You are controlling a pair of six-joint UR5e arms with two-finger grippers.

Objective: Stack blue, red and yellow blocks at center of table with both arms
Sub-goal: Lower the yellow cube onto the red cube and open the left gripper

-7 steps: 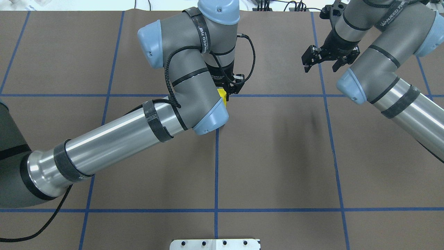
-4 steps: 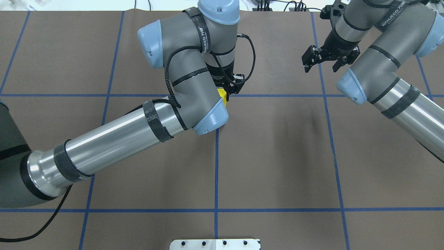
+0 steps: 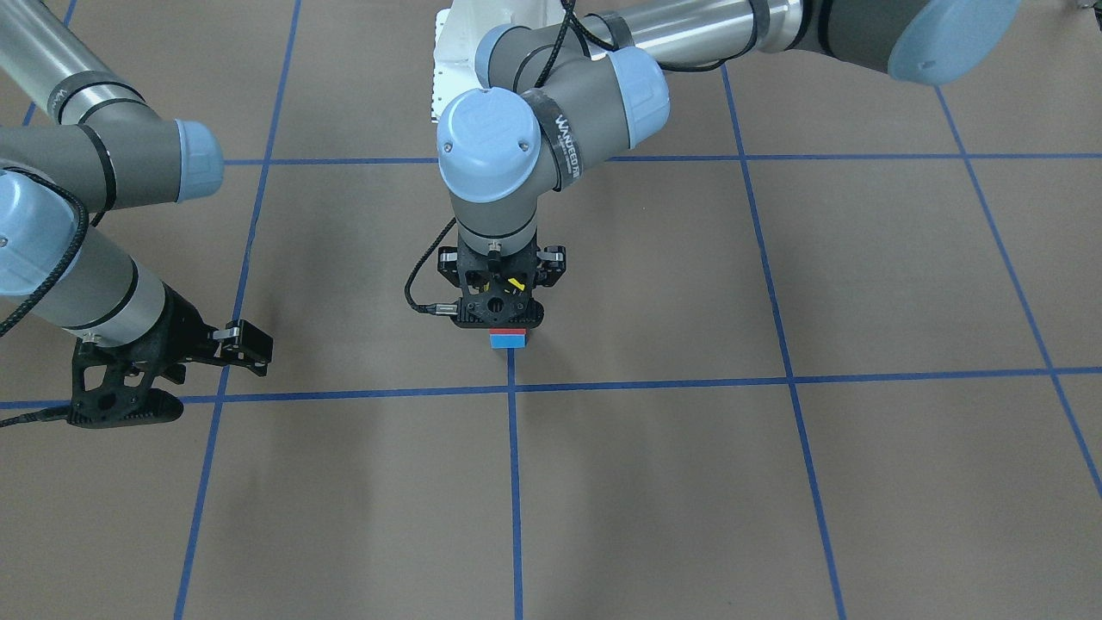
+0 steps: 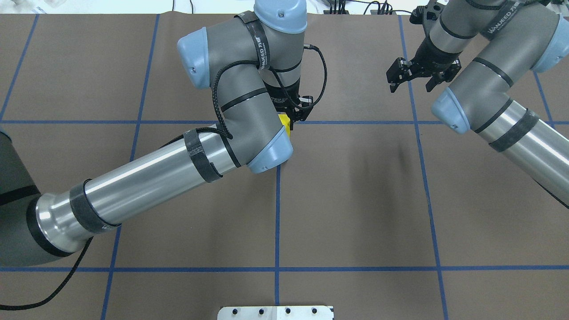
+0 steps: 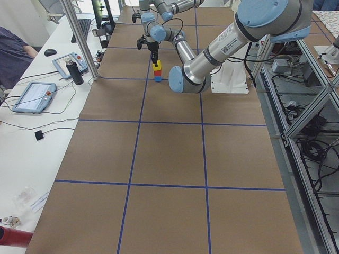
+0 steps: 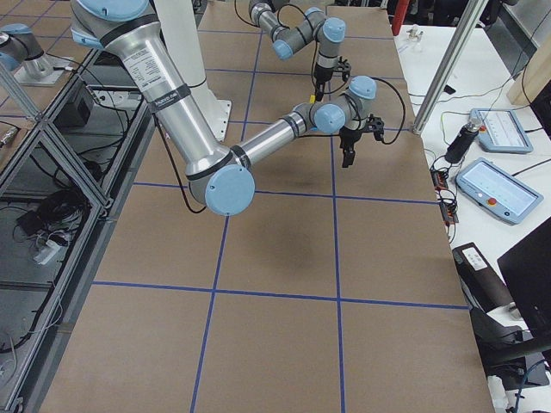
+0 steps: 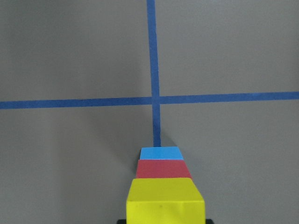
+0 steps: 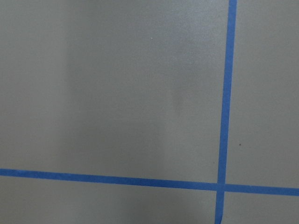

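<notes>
Yellow block [image 7: 165, 201] on top of red block [image 7: 163, 169] and blue block [image 7: 161, 153], with the left tool [image 3: 499, 320] at it.
Front-facing view: the stack is seen under the left tool, just beside a tape crossing [image 3: 511, 387] on the tabletop [image 3: 775, 482]; only red and blue edges are shown. Overhead: a yellow corner is seen against the tool's tip, and the right tool [image 4: 412, 83] is held well apart from it, jaws spread and empty. Left side view: the three blocks are seen squarely aligned. Right side view: the stack is too small to be judged. Left wrist view: dark tool edges are seen against both lower flanks of the yellow block, so the tool is judged to be clamped on it. Right wrist view: only tabletop and tape are shown. The blocks are judged light, rigid and smooth; hold is best taken on two opposite flat sides, and the narrow stack could be tipped by any sideways drag.
</notes>
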